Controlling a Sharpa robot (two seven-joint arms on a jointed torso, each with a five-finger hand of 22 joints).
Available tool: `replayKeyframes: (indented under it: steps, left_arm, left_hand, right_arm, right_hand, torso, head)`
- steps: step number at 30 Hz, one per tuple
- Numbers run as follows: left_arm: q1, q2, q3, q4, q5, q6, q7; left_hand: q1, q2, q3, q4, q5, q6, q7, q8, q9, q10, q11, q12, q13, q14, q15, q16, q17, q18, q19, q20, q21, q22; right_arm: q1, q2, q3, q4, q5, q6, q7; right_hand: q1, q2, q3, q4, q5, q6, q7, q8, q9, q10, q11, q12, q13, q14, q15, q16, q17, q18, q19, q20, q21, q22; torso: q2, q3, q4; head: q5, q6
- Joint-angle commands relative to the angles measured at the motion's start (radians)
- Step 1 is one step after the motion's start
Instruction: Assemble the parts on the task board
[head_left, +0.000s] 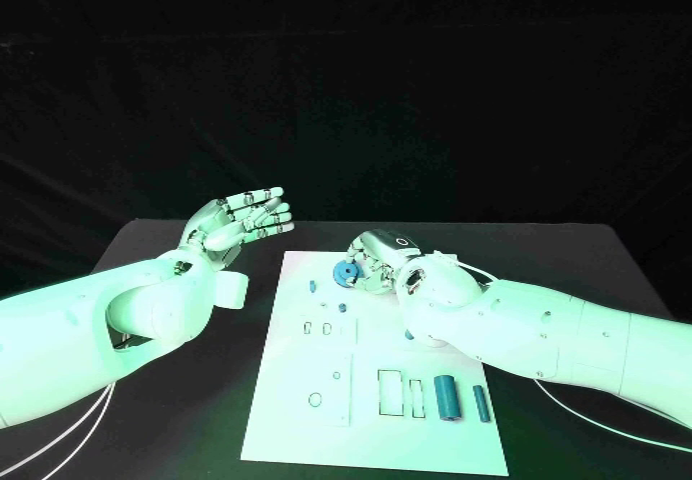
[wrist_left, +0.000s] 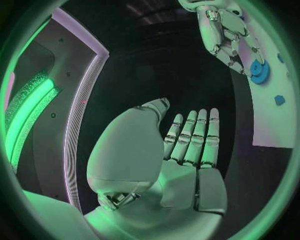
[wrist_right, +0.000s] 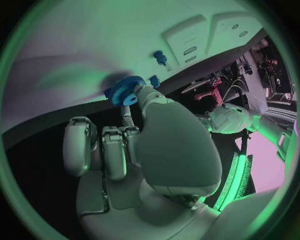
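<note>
Head view: I see right hand (head_left: 378, 262) pinching blue gear (head_left: 345, 271) mid-frame over task board (head_left: 289, 420); left hand (head_left: 238, 222) spread, empty, upper left.

Head view looks obliquely down across the bench (head_left: 173, 400), task board (head_left: 375, 440) at 6 o'clock, both arms in. Left wrist view sits close behind the left hand (wrist_left: 181, 150), facing across the bench to the board edge. Right wrist view sits tight behind the right hand (wrist_right: 144, 145), facing the board; all three share the blue gear (head_left: 345, 272).
</note>
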Motion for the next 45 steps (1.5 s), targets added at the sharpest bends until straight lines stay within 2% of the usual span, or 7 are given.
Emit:
replayKeyframes:
  steps: [1, 10, 22, 39, 42, 44, 45]
  left_arm:
    - [0.002, 0.005, 0.001, -0.002, 0.002, 0.020, 0.004]
    - [0.002, 0.008, 0.001, -0.006, 0.002, 0.020, 0.004]
    - [0.002, 0.007, 0.001, -0.003, 0.001, 0.020, 0.005]
    - [0.002, 0.001, 0.001, -0.002, 0.001, 0.020, 0.003]
    - [0.002, 0.000, 0.001, -0.001, 0.001, 0.020, 0.002]
    - [0.002, 0.000, 0.001, -0.001, 0.001, 0.020, 0.002]
    - [0.002, 0.000, 0.001, -0.001, 0.001, 0.020, 0.002]
  left_hand:
    - [-0.010, -0.002, 0.007, 0.001, -0.004, 0.006, 0.101, 0.006, 0.001, 0.005, 0.000, 0.004, 0.001, 0.008, -0.001, 0.007, 0.002, 0.016, 0.007, -0.003, 0.006, 0.000]
    - [-0.010, -0.002, 0.007, 0.001, -0.004, 0.006, 0.101, 0.006, 0.001, 0.005, 0.000, 0.004, 0.001, 0.008, -0.001, 0.007, 0.002, 0.016, 0.007, -0.003, 0.006, 0.000]
    - [-0.010, -0.002, 0.008, 0.001, -0.004, 0.006, 0.100, 0.006, 0.001, 0.006, 0.000, 0.004, 0.001, 0.008, -0.001, 0.007, 0.002, 0.017, 0.008, -0.003, 0.006, 0.000]
    - [-0.011, -0.003, 0.011, 0.000, -0.004, 0.006, 0.100, 0.006, 0.001, 0.006, 0.000, 0.003, 0.001, 0.008, -0.001, 0.007, 0.002, 0.017, 0.008, -0.003, 0.006, -0.001]
    - [-0.012, -0.003, 0.011, 0.000, -0.004, 0.005, 0.100, 0.006, 0.001, 0.006, 0.000, 0.003, 0.001, 0.007, -0.001, 0.007, 0.002, 0.017, 0.009, -0.003, 0.007, -0.001]
    - [-0.012, -0.003, 0.011, 0.000, -0.004, 0.005, 0.100, 0.006, 0.001, 0.006, 0.000, 0.003, 0.001, 0.007, -0.001, 0.007, 0.002, 0.017, 0.009, -0.003, 0.007, -0.001]
    - [-0.012, -0.003, 0.011, 0.000, -0.004, 0.005, 0.100, 0.006, 0.001, 0.006, 0.000, 0.003, 0.001, 0.007, -0.001, 0.007, 0.002, 0.017, 0.009, -0.003, 0.007, -0.001]
  right_arm:
    - [-0.002, 0.008, 0.000, -0.007, -0.041, 0.015, -0.008]
    - [-0.003, 0.024, -0.002, -0.028, -0.044, 0.050, -0.004]
    - [-0.004, 0.027, -0.007, -0.029, -0.025, 0.087, 0.005]
    - [-0.007, 0.022, -0.007, -0.025, -0.028, 0.052, -0.007]
    - [-0.007, 0.024, -0.007, -0.028, -0.020, 0.044, 0.000]
    - [-0.007, 0.026, -0.007, -0.030, -0.015, 0.044, 0.005]
    - [-0.007, 0.027, -0.007, -0.031, -0.011, 0.045, 0.008]
  right_hand:
    - [0.001, 0.007, 0.007, 0.001, 0.003, 0.020, -0.014, 0.004, 0.015, 0.045, -0.006, 0.002, 0.175, 0.102, -0.007, 0.003, 0.245, -0.008, 0.002, 0.001, -0.003, 0.035]
    - [-0.011, -0.001, 0.015, 0.002, -0.008, 0.017, -0.013, 0.002, 0.016, 0.043, -0.005, 0.000, 0.173, 0.101, -0.006, 0.002, 0.242, -0.008, -0.001, 0.001, -0.007, 0.032]
    - [-0.020, -0.005, 0.018, 0.003, -0.015, 0.016, -0.012, 0.002, 0.017, 0.043, -0.004, 0.000, 0.173, 0.101, -0.005, 0.002, 0.242, -0.008, -0.001, 0.002, -0.007, 0.033]
    - [-0.034, -0.012, 0.020, 0.004, -0.015, 0.012, -0.011, -0.001, 0.017, 0.036, -0.003, -0.008, 0.164, 0.100, -0.004, 0.000, 0.235, -0.005, -0.007, 0.003, -0.016, 0.025]
    - [-0.042, -0.017, 0.022, 0.004, -0.017, 0.002, -0.007, -0.007, 0.016, 0.031, 0.000, -0.014, 0.157, 0.099, -0.003, -0.001, 0.232, -0.004, -0.010, 0.004, -0.022, 0.021]
    - [-0.054, -0.026, 0.022, 0.004, -0.025, -0.025, 0.002, -0.022, 0.011, 0.018, 0.007, -0.028, 0.142, 0.098, 0.003, -0.003, 0.226, -0.003, -0.015, 0.008, -0.031, 0.014]
    - [-0.066, -0.034, 0.016, 0.006, -0.056, -0.046, 0.008, -0.036, 0.007, 0.008, 0.013, -0.039, 0.130, 0.097, 0.008, -0.003, 0.224, -0.001, -0.019, 0.011, -0.037, 0.009]
  torso:
    - [0.001, 0.0010, -0.0013]
    - [-0.001, 0.0010, -0.0005]
    - [-0.002, 0.0007, -0.0024]
    - [-0.002, 0.0009, -0.0010]
    - [-0.001, 0.0011, -0.0008]
    - [-0.001, 0.0009, -0.0013]
    - [-0.002, 0.0007, -0.0016]
  head:
    - [-0.001, -0.003]
    - [-0.001, -0.012]
    - [-0.002, -0.016]
    - [-0.005, -0.015]
    - [-0.006, -0.012]
    - [-0.006, -0.011]
    - [-0.005, -0.011]
